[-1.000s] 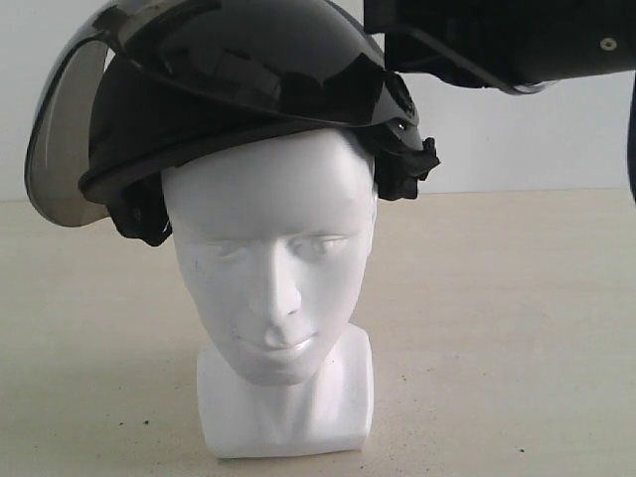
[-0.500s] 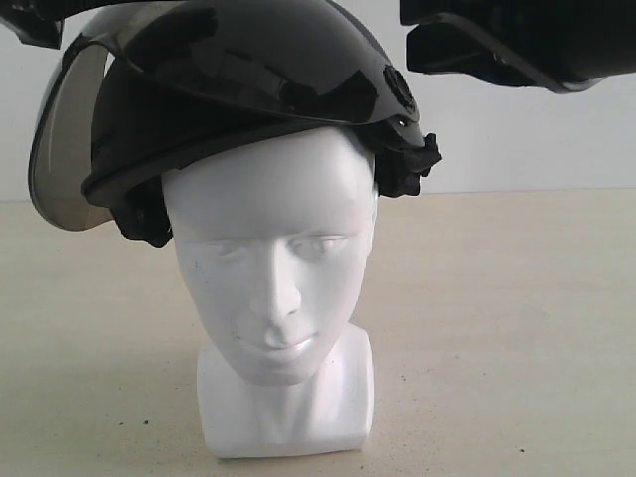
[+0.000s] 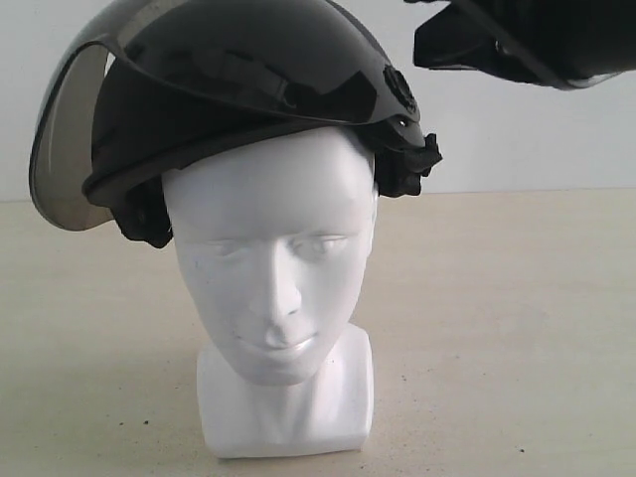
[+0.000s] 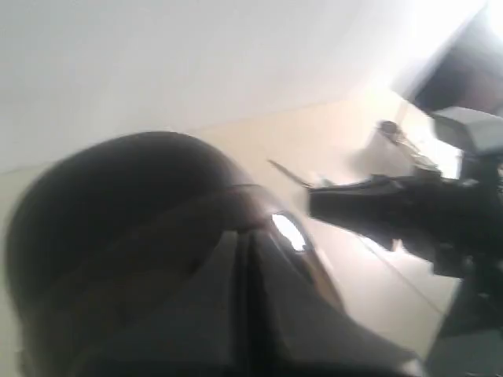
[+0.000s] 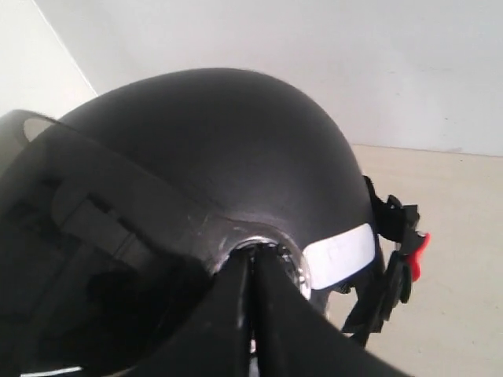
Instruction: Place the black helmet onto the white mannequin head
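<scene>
The black helmet [image 3: 134, 134] sits on the white mannequin head [image 3: 268, 229], tilted down toward the left, its smoky visor [image 3: 258, 50] raised over the crown. The head stands upright on its block base [image 3: 288, 407]. My right gripper [image 3: 432, 42] hovers at the top right, just off the helmet's side; in the right wrist view it [image 5: 253, 253] is shut with nothing in it, tips by the visor pivot [image 5: 279, 239]. The left gripper [image 4: 247, 259] shows only in its blurred wrist view, shut above the helmet's dome [image 4: 118, 212].
A beige table [image 3: 497, 328] carries the head, with a white wall [image 3: 537, 139] behind it. Black chin-strap parts hang at the helmet's side [image 3: 412, 164], one with a red clip [image 5: 419, 251]. The right arm [image 4: 409, 212] crosses the left wrist view.
The left gripper has lifted out of the exterior view at the top left. The right gripper has drawn a little up and right, away from the helmet. The helmet rests unmoved.
</scene>
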`<control>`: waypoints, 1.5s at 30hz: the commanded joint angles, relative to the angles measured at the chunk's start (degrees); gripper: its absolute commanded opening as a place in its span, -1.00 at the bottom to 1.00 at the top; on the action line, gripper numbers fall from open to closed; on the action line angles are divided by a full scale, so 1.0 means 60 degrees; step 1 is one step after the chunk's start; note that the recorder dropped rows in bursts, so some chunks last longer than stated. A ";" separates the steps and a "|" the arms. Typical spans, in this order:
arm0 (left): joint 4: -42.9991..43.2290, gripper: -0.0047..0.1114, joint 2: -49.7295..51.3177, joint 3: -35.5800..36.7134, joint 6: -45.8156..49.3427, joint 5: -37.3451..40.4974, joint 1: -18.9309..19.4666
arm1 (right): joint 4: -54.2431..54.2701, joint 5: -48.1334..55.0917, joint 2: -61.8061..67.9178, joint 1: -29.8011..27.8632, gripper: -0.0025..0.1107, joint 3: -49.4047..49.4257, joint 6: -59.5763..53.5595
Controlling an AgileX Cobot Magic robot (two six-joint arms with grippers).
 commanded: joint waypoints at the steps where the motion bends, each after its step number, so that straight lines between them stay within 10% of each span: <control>1: 0.1038 -0.84 0.0655 -0.0103 -0.0545 -0.0600 0.0733 | -0.1336 -0.0172 -0.0079 -0.0717 -0.96 0.0008 0.1929; 6: 0.0244 -0.84 0.4112 -0.0166 -0.0134 0.0311 0.1418 | -0.1327 -0.0722 0.0074 -0.2545 -0.96 0.0008 0.1759; 18: -0.1846 -0.84 0.7394 -0.0166 0.1453 0.0560 0.1057 | 0.0577 -0.1987 0.2266 -0.2047 -0.96 -0.0998 -0.0515; 45: -0.1686 -0.84 0.5744 -0.0166 0.1115 0.0560 -0.0520 | 0.0983 -0.0762 0.2591 -0.0424 -0.96 -0.1317 -0.1078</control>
